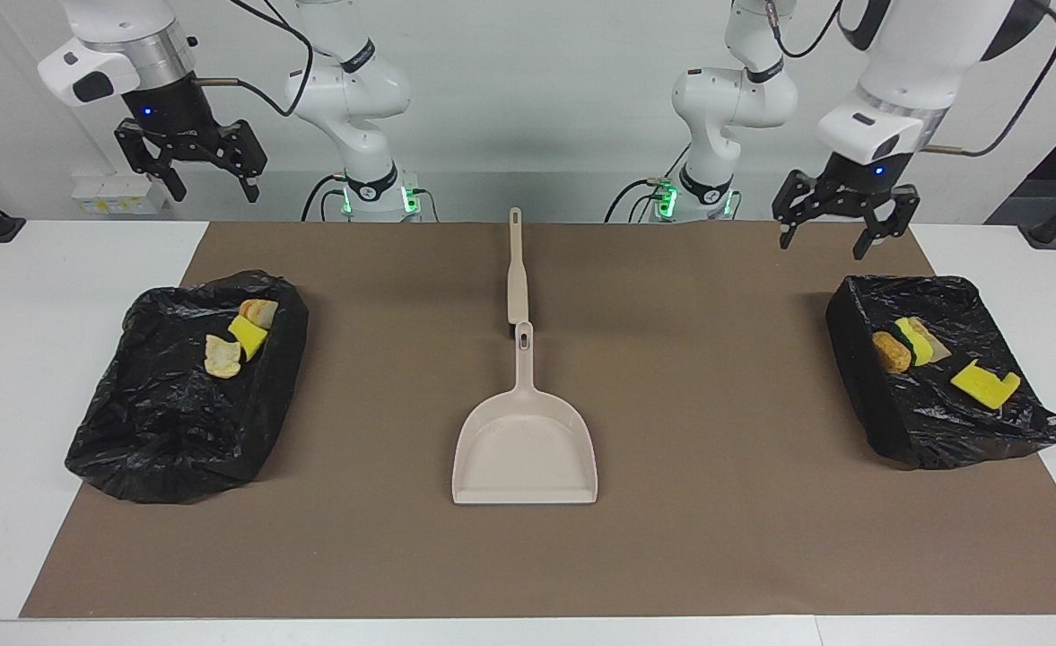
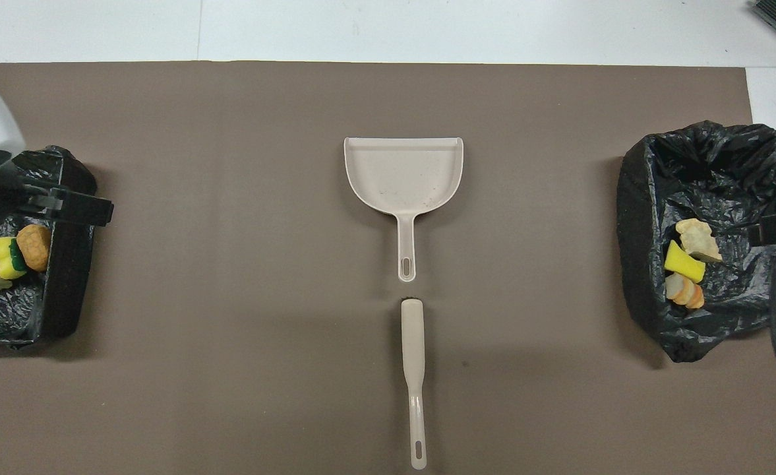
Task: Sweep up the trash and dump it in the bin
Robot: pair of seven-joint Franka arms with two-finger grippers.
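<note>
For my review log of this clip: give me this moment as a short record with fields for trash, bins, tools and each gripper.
trash: all in the two bins, none on the brown mat
bin at right arm's end: three pieces
bin at left arm's end: four pieces
dustpan: empty, flat at mat centre
brush: on the mat, nearer the robots than the dustpan, in line with its handle
left gripper: open, empty, raised near its bin
right gripper: open, empty, raised, waiting
</note>
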